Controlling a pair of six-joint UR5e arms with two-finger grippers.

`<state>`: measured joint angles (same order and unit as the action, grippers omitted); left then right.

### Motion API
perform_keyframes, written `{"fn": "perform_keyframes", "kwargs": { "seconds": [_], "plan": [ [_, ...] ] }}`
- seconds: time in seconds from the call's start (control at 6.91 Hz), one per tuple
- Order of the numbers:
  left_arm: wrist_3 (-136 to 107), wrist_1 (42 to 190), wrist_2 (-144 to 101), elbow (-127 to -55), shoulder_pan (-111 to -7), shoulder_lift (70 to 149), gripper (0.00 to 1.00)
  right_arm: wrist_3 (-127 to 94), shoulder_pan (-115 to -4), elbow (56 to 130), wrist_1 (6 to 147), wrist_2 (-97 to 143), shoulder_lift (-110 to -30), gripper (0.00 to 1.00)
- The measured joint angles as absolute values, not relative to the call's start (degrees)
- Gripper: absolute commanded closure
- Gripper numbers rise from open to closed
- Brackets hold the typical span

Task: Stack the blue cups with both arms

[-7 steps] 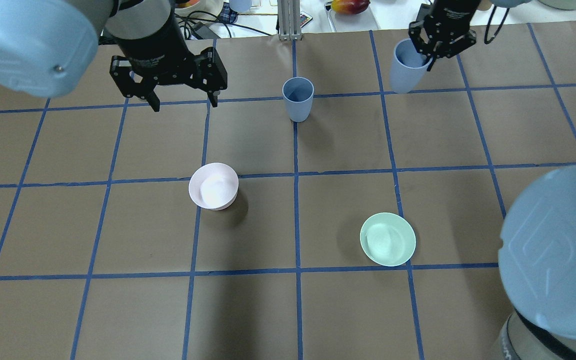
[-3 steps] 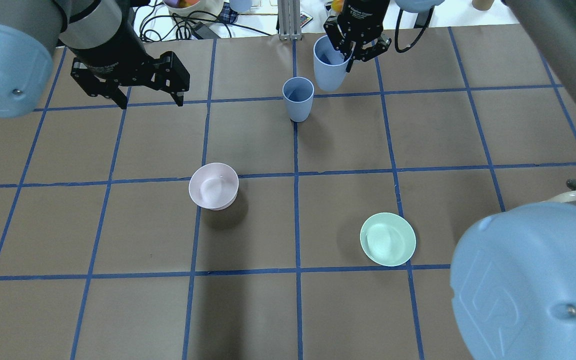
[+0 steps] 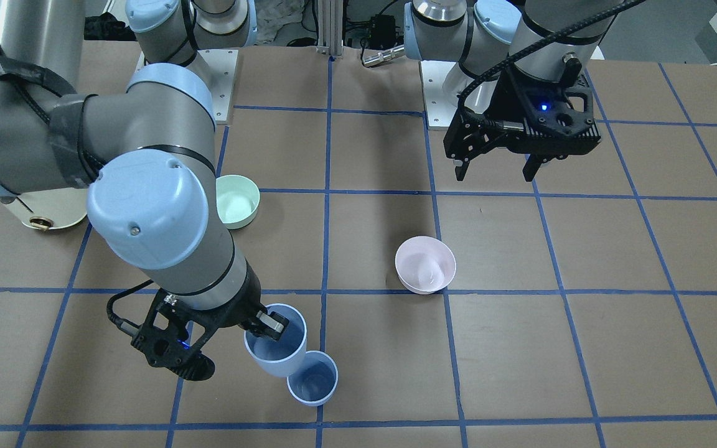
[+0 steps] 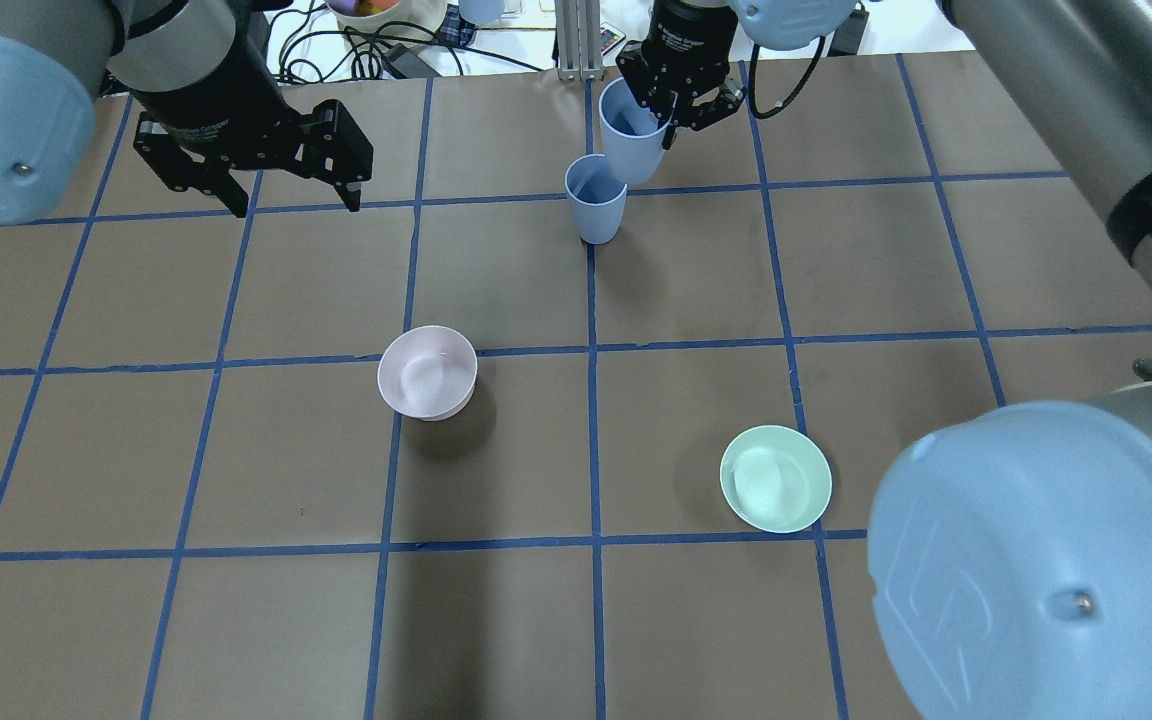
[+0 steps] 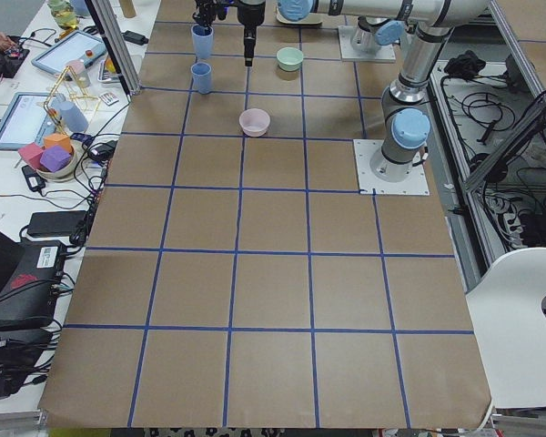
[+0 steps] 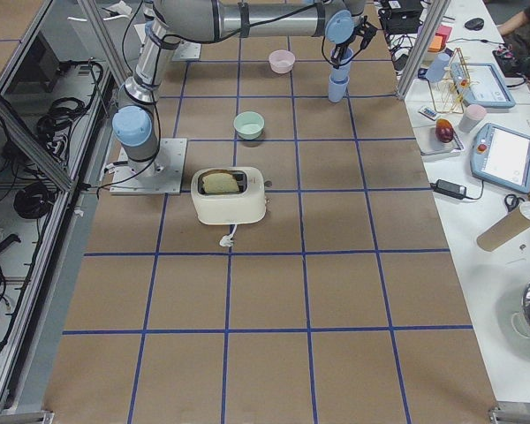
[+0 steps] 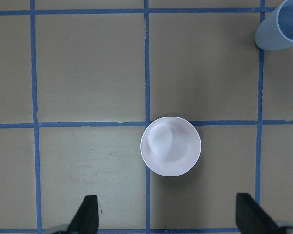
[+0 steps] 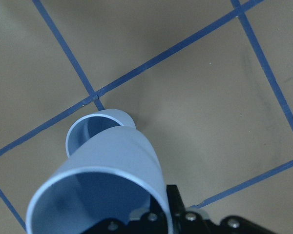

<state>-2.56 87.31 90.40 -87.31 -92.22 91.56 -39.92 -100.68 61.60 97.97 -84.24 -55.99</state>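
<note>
One blue cup (image 4: 596, 200) stands upright on the table at the far middle; it also shows in the front view (image 3: 313, 378). My right gripper (image 4: 671, 100) is shut on the rim of the second blue cup (image 4: 633, 125), one finger inside it. It holds this cup tilted in the air, just beyond and right of the standing cup and overlapping its rim. The right wrist view shows the held cup (image 8: 107, 195) above the standing cup (image 8: 93, 131). My left gripper (image 4: 291, 200) is open and empty, raised above the far left of the table.
A pale pink bowl (image 4: 427, 372) sits left of centre, below my left gripper in the left wrist view (image 7: 170, 146). A mint-green bowl (image 4: 776, 478) sits nearer, to the right. A cream toaster (image 6: 230, 194) stands near the robot's right base.
My right gripper has carried its blue cup leftward from the far right to right beside the standing cup. My left gripper has moved left and slightly farther back, still open.
</note>
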Motion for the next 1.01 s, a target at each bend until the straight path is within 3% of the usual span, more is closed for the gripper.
{"fn": "perform_keyframes", "kwargs": {
  "seconds": [0.43, 0.58, 0.72, 0.87, 1.01],
  "plan": [
    [-2.5, 88.0, 90.6, -87.3, -92.3, 91.3, 0.00, -42.0, -102.1, 61.6, 100.1, -83.8, -54.0, 1.00],
    [-2.5, 88.0, 90.7, -87.3, -92.4, 91.2, 0.00, -42.3, -102.3, 61.6, 101.0, -83.7, -53.3, 0.79],
    [-2.5, 88.0, 90.7, -87.3, -92.4, 91.1, 0.00, -42.1, -102.4, 61.6, 101.5, -83.9, -52.9, 0.46],
    [-2.5, 88.0, 90.7, -87.3, -92.4, 91.1, 0.00, -41.9, -102.4, 61.7, 101.7, -84.3, -52.6, 0.20],
    [-2.5, 88.0, 90.7, -87.3, -92.4, 91.1, 0.00, -41.9, -102.4, 61.7, 101.9, -84.9, -52.5, 0.16]
  ]
}}
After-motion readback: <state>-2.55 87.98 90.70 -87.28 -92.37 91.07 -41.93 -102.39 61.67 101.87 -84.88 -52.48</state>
